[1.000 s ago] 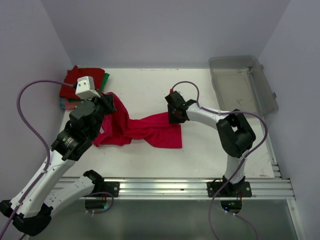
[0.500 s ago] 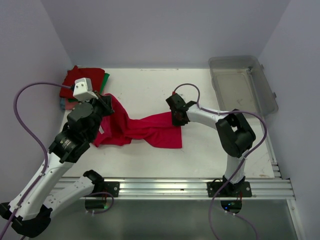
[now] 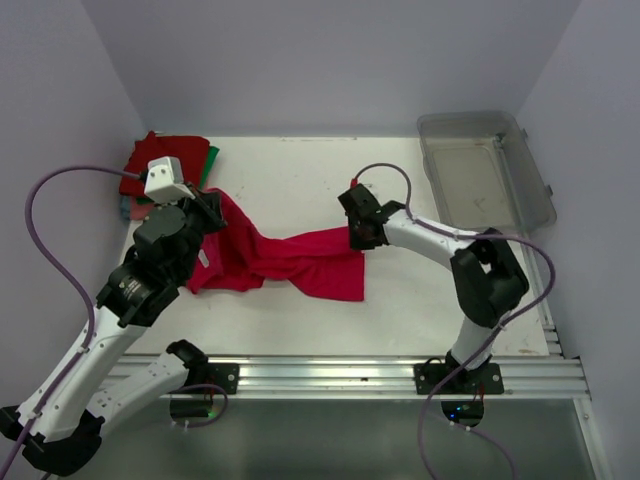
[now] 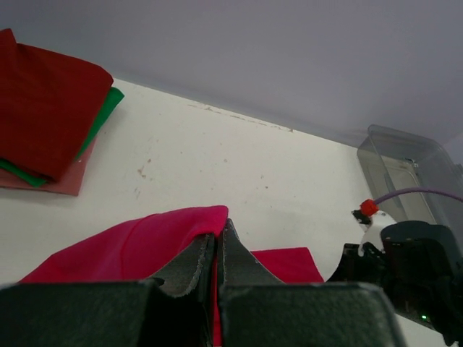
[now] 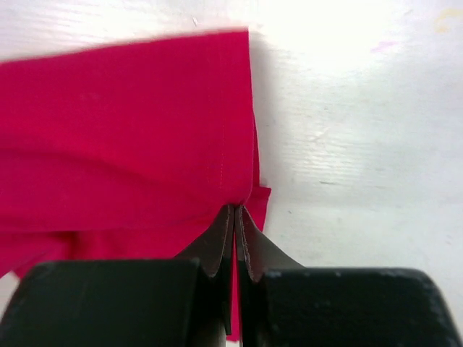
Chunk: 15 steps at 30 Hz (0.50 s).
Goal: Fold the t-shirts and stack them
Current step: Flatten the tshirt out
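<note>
The crimson-pink t-shirt [image 3: 280,258] lies stretched across the left and middle of the white surface [image 3: 300,170], twisted into a narrow rope about halfway along. Its left part is bunched and lifted in a peak. Its right part spreads into a flatter panel whose near edge points toward the arm bases.

The left end effector [image 4: 218,233] has its two dark fingers pressed together on a raised fold at the shirt's left end. In the left wrist view a thin strip of pink cloth shows between the fingers, and the fold stands clear of the surface. The right end effector [image 5: 235,215] is likewise clamped tight. In the right wrist view its fingertips pinch the shirt at the far right corner of the panel, along a stitched hem, low against the surface.

Beyond the left end effector, in the far left corner, sits a folded stack. A dark red t-shirt [image 4: 43,108] is on top, and a green t-shirt [image 4: 100,117] peeks out under its right edge. A salmon-pink t-shirt [image 4: 65,182] is at the bottom. The stack is near the crimson-pink shirt but does not touch it.

A clear grey bin [image 3: 485,170] stands in the far right corner, well apart from the shirts. Purple cables [image 3: 55,230] loop from both arms.
</note>
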Motion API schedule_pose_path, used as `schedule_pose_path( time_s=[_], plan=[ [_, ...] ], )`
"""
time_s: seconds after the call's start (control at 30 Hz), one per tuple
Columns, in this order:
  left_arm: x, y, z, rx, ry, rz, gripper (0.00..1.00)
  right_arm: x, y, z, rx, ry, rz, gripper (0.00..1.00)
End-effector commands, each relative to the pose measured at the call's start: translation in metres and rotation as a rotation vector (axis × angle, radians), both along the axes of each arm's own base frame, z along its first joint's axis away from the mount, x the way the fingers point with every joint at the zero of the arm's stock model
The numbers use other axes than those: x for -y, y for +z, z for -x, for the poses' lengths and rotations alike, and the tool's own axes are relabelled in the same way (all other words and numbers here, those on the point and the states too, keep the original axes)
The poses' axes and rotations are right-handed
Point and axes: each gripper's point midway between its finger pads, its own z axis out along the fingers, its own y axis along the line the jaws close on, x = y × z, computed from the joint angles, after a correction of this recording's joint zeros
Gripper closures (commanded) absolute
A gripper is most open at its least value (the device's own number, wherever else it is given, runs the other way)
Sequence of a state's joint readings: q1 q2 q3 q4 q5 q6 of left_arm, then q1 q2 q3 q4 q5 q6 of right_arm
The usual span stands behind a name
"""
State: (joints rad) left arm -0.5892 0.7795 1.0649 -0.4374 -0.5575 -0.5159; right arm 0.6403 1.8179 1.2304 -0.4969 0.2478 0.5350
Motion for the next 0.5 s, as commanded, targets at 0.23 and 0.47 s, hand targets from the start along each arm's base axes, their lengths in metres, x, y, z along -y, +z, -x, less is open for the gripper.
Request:
schedule_pose_path(
  time_s=[0.23,0.47],
  plan=[
    [-0.002,0.058,0.006,0.103,-0.055,-0.054,1.0,0.064,0.258,0.015,0.554,-0.071,-0.115,1.0],
    [0.004,0.125,0.045,0.212,-0.212,-0.015,1.0,0.105,0.366,0.076,0.802,-0.047,-0.282,1.0]
  ],
)
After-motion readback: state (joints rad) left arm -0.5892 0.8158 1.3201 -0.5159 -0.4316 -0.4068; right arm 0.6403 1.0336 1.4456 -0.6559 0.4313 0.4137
